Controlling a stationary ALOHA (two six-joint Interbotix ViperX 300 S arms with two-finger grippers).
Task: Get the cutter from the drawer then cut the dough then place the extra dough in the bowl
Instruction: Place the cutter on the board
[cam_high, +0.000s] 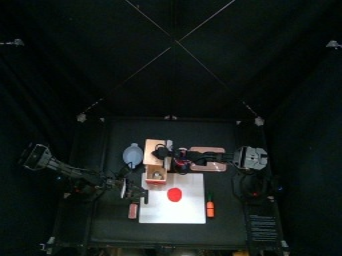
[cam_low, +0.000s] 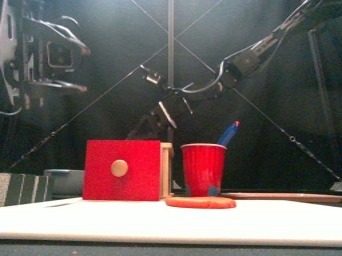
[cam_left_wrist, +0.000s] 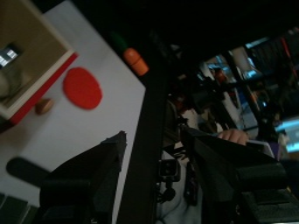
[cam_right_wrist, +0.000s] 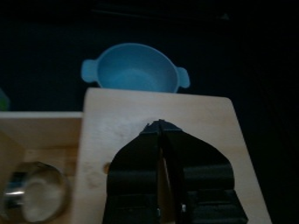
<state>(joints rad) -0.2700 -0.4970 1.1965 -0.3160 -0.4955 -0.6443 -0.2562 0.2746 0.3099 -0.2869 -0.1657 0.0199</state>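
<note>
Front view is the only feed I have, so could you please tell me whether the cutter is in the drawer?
Observer: Yes; the right wrist view shows the drawer pulled out of the wooden box, with the round metal cutter lying inside.
Operator: Thank you. Where is the right tool?
Observer: It is shut over the box's top, beside the open drawer rather than above the cutter.
Operator: Is the dough whole?
Observer: From the top view, it is an uncut red disc on the white board.
</note>
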